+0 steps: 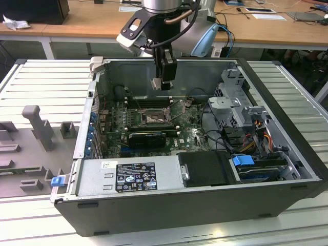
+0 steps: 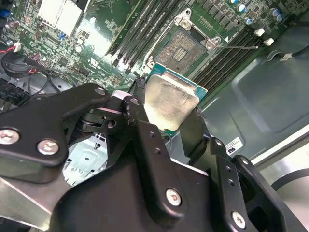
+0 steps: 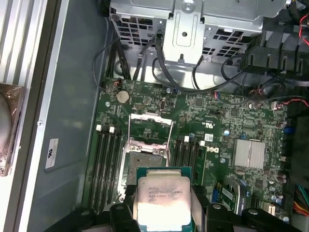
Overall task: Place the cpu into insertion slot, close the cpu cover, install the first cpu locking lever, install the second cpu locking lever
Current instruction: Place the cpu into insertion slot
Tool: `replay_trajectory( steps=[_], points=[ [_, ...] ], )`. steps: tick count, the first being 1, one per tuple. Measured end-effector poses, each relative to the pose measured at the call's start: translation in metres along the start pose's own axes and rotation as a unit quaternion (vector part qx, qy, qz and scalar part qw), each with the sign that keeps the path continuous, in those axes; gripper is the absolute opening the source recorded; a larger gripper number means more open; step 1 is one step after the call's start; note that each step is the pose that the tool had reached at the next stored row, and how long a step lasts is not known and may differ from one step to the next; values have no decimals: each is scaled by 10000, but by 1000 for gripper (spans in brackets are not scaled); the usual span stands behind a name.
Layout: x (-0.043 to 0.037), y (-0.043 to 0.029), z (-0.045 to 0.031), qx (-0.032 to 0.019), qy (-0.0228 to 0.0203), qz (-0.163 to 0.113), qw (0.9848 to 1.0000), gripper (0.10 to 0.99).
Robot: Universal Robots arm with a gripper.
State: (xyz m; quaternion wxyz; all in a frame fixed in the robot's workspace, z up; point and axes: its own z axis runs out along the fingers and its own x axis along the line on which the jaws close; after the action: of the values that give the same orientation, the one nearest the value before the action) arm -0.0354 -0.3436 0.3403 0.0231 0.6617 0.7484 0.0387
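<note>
My gripper (image 1: 163, 82) hangs inside the open computer case, above the motherboard, shut on the cpu (image 1: 157, 83). In both wrist views the cpu (image 2: 171, 101) (image 3: 163, 199) is a silvery square on a green base, pinched between the black fingers (image 2: 137, 104). The insertion slot (image 1: 154, 119) (image 2: 186, 46) (image 3: 144, 162) lies open on the board below and slightly ahead of the chip, with its brownish contact field bare. The cpu cover (image 3: 151, 126) is swung back from the slot, its cut-out showing green board. The cpu is apart from the slot, held above it.
Long black memory slots (image 3: 106, 164) flank the socket on both sides. A thin lever wire (image 2: 236, 47) sticks out beside the socket. A black card (image 1: 147, 137), a power supply (image 1: 130, 174), a drive cage (image 1: 233, 102) and cables (image 1: 256, 138) crowd the case.
</note>
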Motion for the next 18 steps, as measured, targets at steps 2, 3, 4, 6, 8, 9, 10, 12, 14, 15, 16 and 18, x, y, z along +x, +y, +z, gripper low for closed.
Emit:
replay_trajectory(
  steps=[2,3,4,6,8,9,10,12,14,15,16,18],
  points=[
    [1,0,14,-1,-8,89,10000,529],
    [1,-1,21,-2,-14,153,9999,529],
    [1,-2,28,-3,-19,214,9998,529],
    [1,-3,39,-5,-29,330,9995,529],
    [1,-4,49,-6,-34,390,9992,529],
    [1,-5,55,-6,-34,392,9992,529],
    [1,-6,65,-6,-35,393,9992,529],
    [0,-7,81,-6,-35,393,9992,529],
    [0,-9,102,-5,-35,393,9992,529],
    [0,-10,111,-4,-35,393,9992,529],
    [0,-10,116,-4,-35,393,9992,529],
    [0,-12,130,-4,-35,393,9992,529]
  ],
)
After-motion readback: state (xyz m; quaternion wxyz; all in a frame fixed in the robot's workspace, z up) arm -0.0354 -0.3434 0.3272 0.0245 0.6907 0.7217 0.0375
